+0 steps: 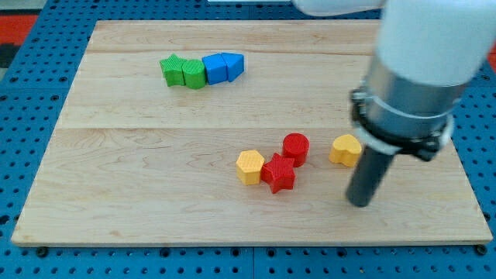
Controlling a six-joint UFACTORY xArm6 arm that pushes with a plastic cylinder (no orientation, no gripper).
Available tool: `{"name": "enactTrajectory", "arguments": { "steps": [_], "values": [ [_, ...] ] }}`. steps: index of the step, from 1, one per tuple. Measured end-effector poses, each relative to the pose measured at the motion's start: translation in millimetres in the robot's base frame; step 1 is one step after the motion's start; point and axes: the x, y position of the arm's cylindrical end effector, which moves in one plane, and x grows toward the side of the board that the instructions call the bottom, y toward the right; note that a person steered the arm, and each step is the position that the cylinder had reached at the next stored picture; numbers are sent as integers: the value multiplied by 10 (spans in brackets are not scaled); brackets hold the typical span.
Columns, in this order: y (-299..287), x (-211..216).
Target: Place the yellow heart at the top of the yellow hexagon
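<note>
The yellow heart point(346, 149) lies on the wooden board at the view's right. The yellow hexagon point(249, 167) lies left of it, near the board's middle bottom. A red star point(278, 173) touches the hexagon's right side, and a red cylinder point(295, 148) sits just above and right of the star, between hexagon and heart. My tip point(359, 203) is on the board just below and slightly right of the yellow heart, a short gap from it.
A row of blocks sits at the view's top left: a green star point(172, 69), a green block point(194, 74), a blue block point(215, 68) and a blue triangular block point(233, 65). The board's right edge point(469, 167) is near the arm.
</note>
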Motion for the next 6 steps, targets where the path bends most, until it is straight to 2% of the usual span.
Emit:
{"name": "enactTrajectory", "arguments": {
  "steps": [1,2,3,4,5,6],
  "values": [
    [377,-465],
    [99,-681],
    [-891,-525],
    [-1320,-543],
    [-1209,-783],
    [-785,-444]
  ]
}}
